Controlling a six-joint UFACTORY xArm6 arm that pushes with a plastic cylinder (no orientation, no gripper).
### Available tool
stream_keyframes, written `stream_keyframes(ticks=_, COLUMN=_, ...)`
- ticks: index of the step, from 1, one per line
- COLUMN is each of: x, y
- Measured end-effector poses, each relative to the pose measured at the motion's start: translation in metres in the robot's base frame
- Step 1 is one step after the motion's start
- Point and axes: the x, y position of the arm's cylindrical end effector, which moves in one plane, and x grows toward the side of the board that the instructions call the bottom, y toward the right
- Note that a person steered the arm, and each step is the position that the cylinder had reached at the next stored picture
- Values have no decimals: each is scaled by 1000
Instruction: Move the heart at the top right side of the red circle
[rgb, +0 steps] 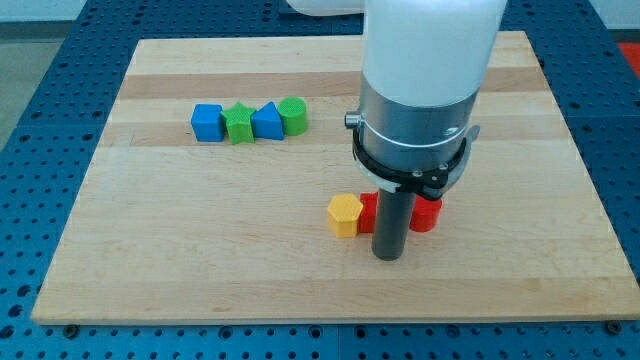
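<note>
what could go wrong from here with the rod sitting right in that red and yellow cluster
1. My tip stands right in front of the two red blocks, hiding their shapes, so pushing the wrong one seems possible.
2. The yellow block touches the left red one, so a leftward push would probably drag it along.
3. No heart is clearly visible; it may be hidden behind the rod.

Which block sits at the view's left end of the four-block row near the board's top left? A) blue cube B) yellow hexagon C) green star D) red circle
A: the blue cube ends that row on the view's left, with the green star next, then a blue block and a green round block; the yellow hexagon lies apart, by my tip.
</note>
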Motion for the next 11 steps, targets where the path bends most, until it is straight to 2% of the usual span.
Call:
stream_keyframes(ticks=2, x=9, y=4)
stream_keyframes(ticks=3, x=21, y=32)
stream_keyframes(ticks=5, x=28, y=113)
stream_keyframes(ticks=6, x=24, y=184)
stream_keyframes(ticks=7, x=-3, y=250)
stream_keyframes(ticks=8, x=-73, y=234)
stream_keyframes(ticks=9, x=-116, y=226)
stream_keyframes(ticks=11, x=-125, y=225)
